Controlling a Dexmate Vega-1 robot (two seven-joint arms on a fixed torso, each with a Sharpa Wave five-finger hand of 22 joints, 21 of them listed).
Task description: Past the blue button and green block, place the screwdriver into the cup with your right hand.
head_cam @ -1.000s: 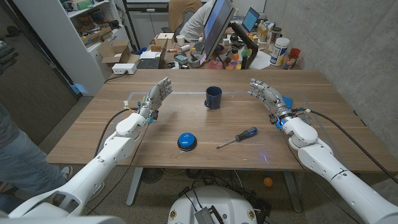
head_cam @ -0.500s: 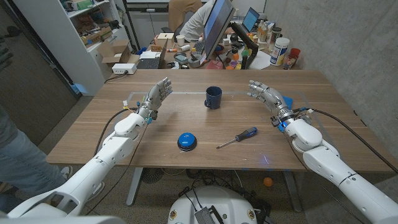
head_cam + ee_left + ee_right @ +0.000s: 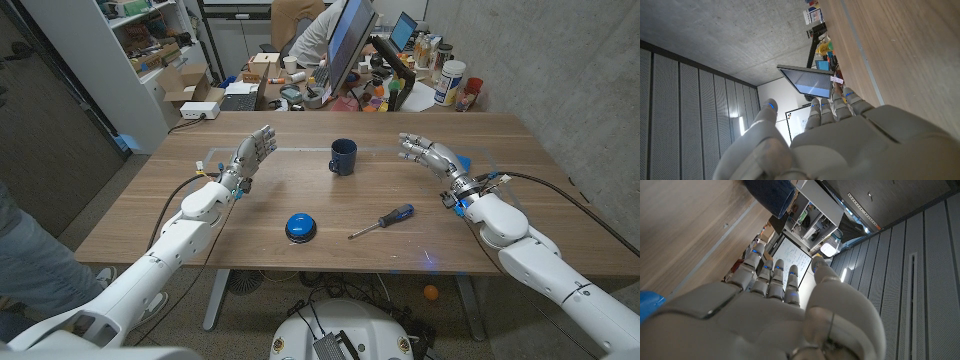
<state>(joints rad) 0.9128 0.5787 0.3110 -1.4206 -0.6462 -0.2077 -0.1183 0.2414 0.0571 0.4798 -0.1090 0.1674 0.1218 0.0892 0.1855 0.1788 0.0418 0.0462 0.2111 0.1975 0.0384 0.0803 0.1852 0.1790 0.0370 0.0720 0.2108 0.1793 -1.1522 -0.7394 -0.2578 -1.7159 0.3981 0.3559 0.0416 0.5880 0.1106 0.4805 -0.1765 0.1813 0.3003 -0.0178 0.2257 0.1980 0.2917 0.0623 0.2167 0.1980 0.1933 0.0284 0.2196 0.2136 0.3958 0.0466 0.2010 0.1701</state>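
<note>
Wooden table (image 3: 300, 190) spreads under both of my arms, and nothing of the job is done yet as far as I can judge: the screwdriver has not been picked up and the cup stands without it. Going down in size, my right hand (image 3: 428, 153) hovers over the far right part of the table, fingers apart and stretched forward, holding nothing and touching nothing that I can see. In the right wrist view the same hand (image 3: 765, 305) shows its fingers extended side by side with the thumb set apart, so I read it as released. My left hand (image 3: 252, 155) stands on the far left side, fingers up and spread, gripping nothing; the left wrist view (image 3: 825, 135) agrees.

The dark blue cup (image 3: 342, 156) stands upright at the far middle, between the two hands. The blue button (image 3: 299, 226) sits nearer to me, left of centre. The screwdriver (image 3: 382, 221), blue-handled, lies flat on the wood just to the right of the button, well apart from my right hand and nearer to me than it. I see no green block.

What remains, I judge, is everything: bring the right hand to the handle, grasp, lift, carry to the cup, release.
</note>
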